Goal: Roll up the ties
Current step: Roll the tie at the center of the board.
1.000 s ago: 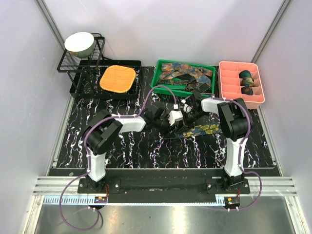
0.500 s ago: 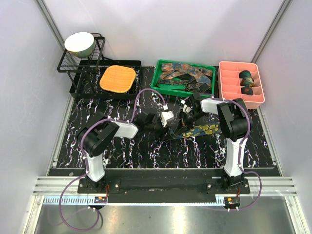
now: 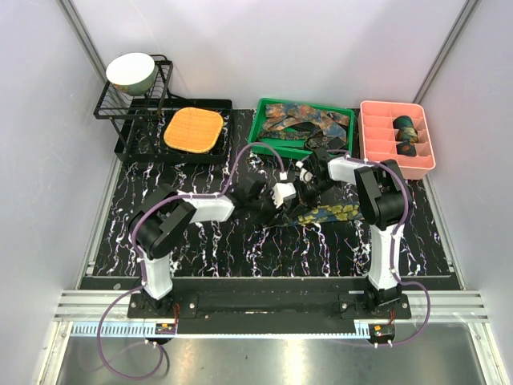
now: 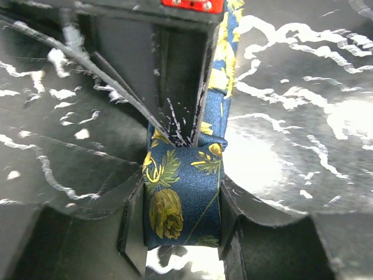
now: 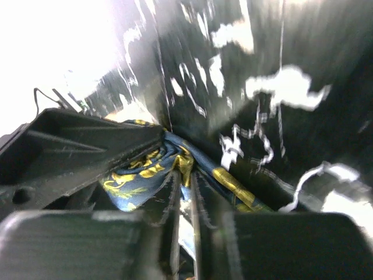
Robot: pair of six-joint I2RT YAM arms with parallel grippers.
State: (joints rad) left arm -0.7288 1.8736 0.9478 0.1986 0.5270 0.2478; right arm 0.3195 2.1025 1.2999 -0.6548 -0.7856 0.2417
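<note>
A navy tie (image 3: 335, 212) with gold leaf print lies on the black marbled mat, running right from where the two grippers meet. In the left wrist view my left gripper (image 4: 182, 233) is shut on a folded end of this tie (image 4: 180, 192), a pad against each side of the fabric. My right gripper (image 3: 307, 180) points down at the same end. Its fingers (image 4: 180, 87) taper to a point on the cloth. In the right wrist view the right gripper (image 5: 186, 181) shows only a thin slit, with a gold fold of the tie (image 5: 140, 169) nipped at its tips.
A green tray (image 3: 260, 130) at the back holds several loose ties. To its right a pink divided tray (image 3: 365, 136) holds rolled ties (image 3: 406, 124). An orange waffle pad (image 3: 193, 129) and a wire rack (image 3: 120, 108) with a bowl (image 3: 131, 70) stand back left.
My left gripper pulled back to the left, then came in again and closed round the tie's end. My right gripper shifted slightly toward the back, and its jaws parted to a thin slit.
</note>
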